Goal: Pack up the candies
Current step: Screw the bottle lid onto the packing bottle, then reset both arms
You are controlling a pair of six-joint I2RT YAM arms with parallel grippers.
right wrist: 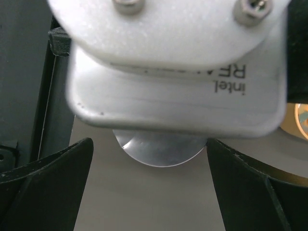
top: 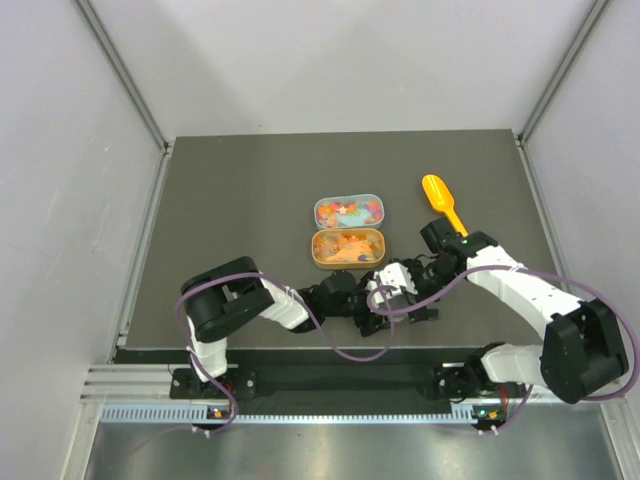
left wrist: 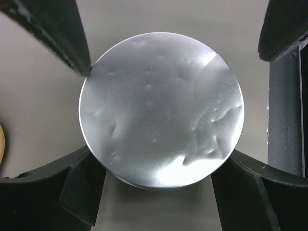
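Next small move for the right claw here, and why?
Probably close the right claw on the round silver metal disc: its fingers stand wide open on either side of the disc, while the left claw brackets the disc's near rim. Whether the left claw grips it is unclear.

Left tool point(left wrist: 159, 155) at the disc, grip unclear; right tool point(right wrist: 149, 144) agape.

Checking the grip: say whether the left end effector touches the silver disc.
Unclear: left wrist view shows both left end effector fingers reaching the silver disc at its rim, but whether they touch it can't be made out.
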